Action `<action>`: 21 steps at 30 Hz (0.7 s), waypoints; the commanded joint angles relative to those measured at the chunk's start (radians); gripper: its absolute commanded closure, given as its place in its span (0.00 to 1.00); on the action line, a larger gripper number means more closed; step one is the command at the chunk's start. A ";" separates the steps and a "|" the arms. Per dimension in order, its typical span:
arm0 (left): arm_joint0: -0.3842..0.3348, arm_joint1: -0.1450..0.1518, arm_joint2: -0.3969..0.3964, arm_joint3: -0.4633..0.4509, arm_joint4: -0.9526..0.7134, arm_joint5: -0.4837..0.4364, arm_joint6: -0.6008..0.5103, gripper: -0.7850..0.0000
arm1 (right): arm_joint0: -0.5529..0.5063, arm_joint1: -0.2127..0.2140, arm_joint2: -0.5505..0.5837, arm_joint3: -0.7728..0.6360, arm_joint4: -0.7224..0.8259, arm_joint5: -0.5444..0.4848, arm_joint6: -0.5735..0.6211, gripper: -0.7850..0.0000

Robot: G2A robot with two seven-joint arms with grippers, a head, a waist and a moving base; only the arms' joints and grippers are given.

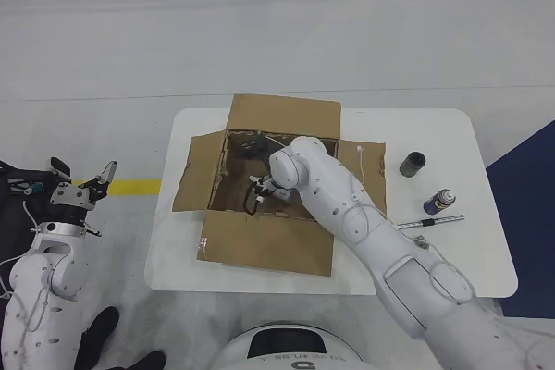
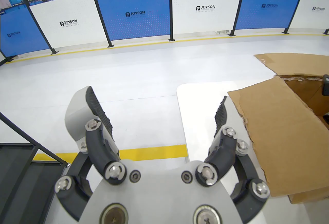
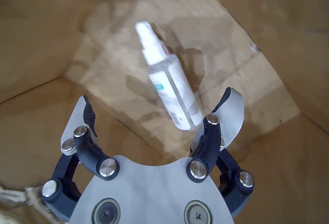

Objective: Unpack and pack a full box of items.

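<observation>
Box [image 1: 268, 242]: stood open on the table [image 1: 444, 148], all four flaps spread out.
Progress: unpacking looked part done to me; repacking was not yet begun.
Taken out: a dark cylinder [image 1: 412, 164], a blue-capped can [image 1: 438, 202] and a metal bar [image 1: 430, 222] lay on the table to the right of the box, each apart from the others.
Inside the box: a white spray bottle [image 3: 169, 81] lay on its side on the bottom.
My right hand [image 3: 158, 101]: was down in the box, spread wide just over the bottle, gripping nothing.
My left hand [image 2: 156, 97]: was wide and empty, off the table's left side.
</observation>
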 commanded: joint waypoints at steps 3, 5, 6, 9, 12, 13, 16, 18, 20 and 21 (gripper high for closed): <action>0.000 0.000 0.000 0.000 0.000 0.000 0.000 0.00 | 0.019 -0.012 -0.013 0.054 0.011 0.005 -0.018 0.32; 0.000 0.000 0.000 0.000 0.000 0.000 0.000 0.00 | 0.028 -0.019 -0.023 0.080 0.017 0.001 -0.031 0.35; 0.000 0.000 0.000 0.000 0.000 0.000 0.000 0.00 | 0.032 -0.024 -0.032 0.092 0.018 -0.001 -0.037 0.36; 0.000 0.000 0.000 0.000 0.000 0.000 0.000 0.00 | 0.049 -0.041 -0.060 0.136 0.011 0.010 -0.054 0.48; 0.000 0.000 0.000 0.000 0.000 0.000 0.000 0.00 | 0.069 -0.059 -0.088 0.183 -0.011 0.056 -0.064 0.53; 0.000 0.000 0.000 0.000 0.000 0.000 0.000 0.00 | 0.073 -0.065 -0.095 0.194 -0.008 0.059 -0.069 0.54; 0.000 0.000 0.000 0.000 0.000 0.000 0.000 0.00 | 0.087 -0.080 -0.106 0.223 -0.004 0.070 -0.098 0.54; 0.000 0.000 0.000 0.000 0.000 0.000 0.000 0.00 | 0.094 -0.089 -0.112 0.234 -0.003 0.079 -0.115 0.53; 0.000 0.000 0.000 0.000 0.000 0.000 0.000 0.00 | 0.098 -0.097 -0.118 0.243 -0.001 0.081 -0.130 0.52; 0.000 0.000 0.000 0.000 0.000 0.000 0.000 0.00 | 0.099 -0.101 -0.121 0.248 0.000 0.082 -0.137 0.48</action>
